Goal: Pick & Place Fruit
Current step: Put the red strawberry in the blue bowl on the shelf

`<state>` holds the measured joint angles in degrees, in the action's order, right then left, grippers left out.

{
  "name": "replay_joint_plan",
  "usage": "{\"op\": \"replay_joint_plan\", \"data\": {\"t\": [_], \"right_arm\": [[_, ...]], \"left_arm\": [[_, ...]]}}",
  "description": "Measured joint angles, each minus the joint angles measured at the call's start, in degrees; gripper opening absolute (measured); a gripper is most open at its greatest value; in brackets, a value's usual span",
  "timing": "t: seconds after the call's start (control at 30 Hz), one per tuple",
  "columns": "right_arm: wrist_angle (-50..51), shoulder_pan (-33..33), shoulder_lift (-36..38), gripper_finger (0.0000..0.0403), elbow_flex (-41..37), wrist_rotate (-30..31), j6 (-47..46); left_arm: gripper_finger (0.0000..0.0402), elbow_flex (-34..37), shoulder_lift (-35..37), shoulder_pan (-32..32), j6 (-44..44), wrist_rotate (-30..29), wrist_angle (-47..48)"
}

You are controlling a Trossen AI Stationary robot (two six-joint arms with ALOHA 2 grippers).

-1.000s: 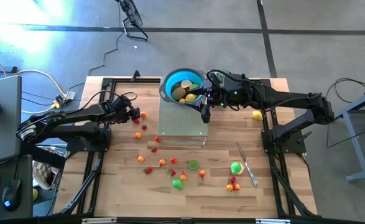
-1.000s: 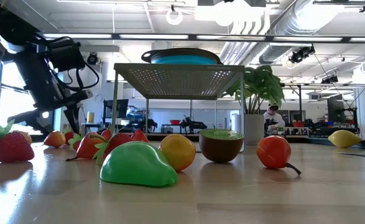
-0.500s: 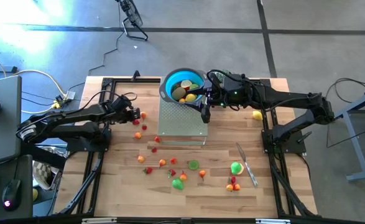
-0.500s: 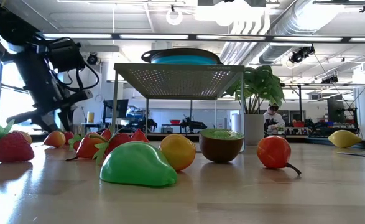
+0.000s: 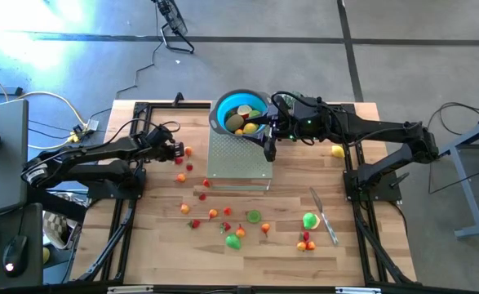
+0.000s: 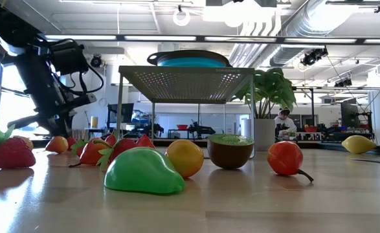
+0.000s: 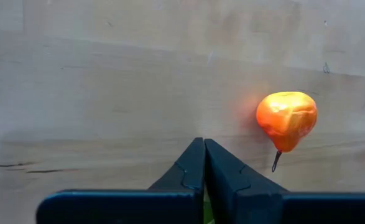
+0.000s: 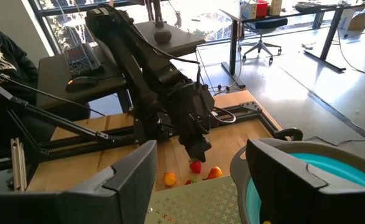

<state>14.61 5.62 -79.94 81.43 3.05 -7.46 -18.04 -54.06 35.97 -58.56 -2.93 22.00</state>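
A few fruits lie in the blue bowl [image 5: 241, 113], most remain scattered on the tabletop [image 5: 157, 237]; left claw [image 7: 204, 152] clenched empty beside an orange fruit [image 7: 286, 119], right claw [image 5: 269, 150] released by the bowl

The blue bowl [image 6: 191, 59] shows its rim and inside (it stands on the rack).

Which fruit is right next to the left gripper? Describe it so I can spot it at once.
Start at the raised perforated metal shelf, then go towards the left arm. Beside the shut left gripper lies a small glossy orange fruit with a thin dark stem; the nearby strawberries are red.
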Motion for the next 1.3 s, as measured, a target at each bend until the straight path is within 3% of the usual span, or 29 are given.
{"op": "replay_joint_plan", "data": {"t": [0.6,0.97,1.3], "right_arm": [[0.07,0.01,0.01,0.0239,0.00,-0.01,0.20],[0.13,0.00,0.00,0.0239,0.00,-0.20,0.23],[-0.83,-0.01,0.00,0.0239,-0.02,-0.11,0.23]], "left_arm": [[0.0007,0.00,0.02,0.00,2.99,0.82,-0.03],[0.0118,0.02,0.12,0.02,3.84,0.04,-0.01],[0.0127,-1.92,4.65,0.04,7.19,-1.11,0.74]]}}
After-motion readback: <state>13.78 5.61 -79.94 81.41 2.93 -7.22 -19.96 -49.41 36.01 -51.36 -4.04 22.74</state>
